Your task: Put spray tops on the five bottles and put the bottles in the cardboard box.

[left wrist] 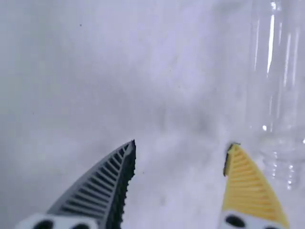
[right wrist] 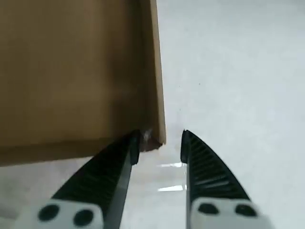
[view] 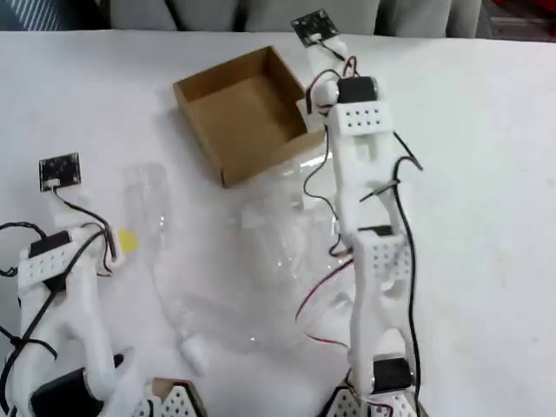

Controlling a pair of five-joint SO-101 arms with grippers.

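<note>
Left gripper (left wrist: 181, 145): jaws wide apart, nothing held, low over the table (left wrist: 95, 71); a clear bottle (left wrist: 279, 86) lies just beside its yellow finger. Right gripper (right wrist: 160, 135): jaws part open, straddling a corner of the cardboard box (right wrist: 71, 71), not clamped on it. Other bottles (view: 261, 261) lie on the table between the arms, outside the box.

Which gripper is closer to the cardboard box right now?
Right. The right gripper is open right at a corner of the cardboard box. The left gripper is well away from it, open beside a clear bottle.
</note>
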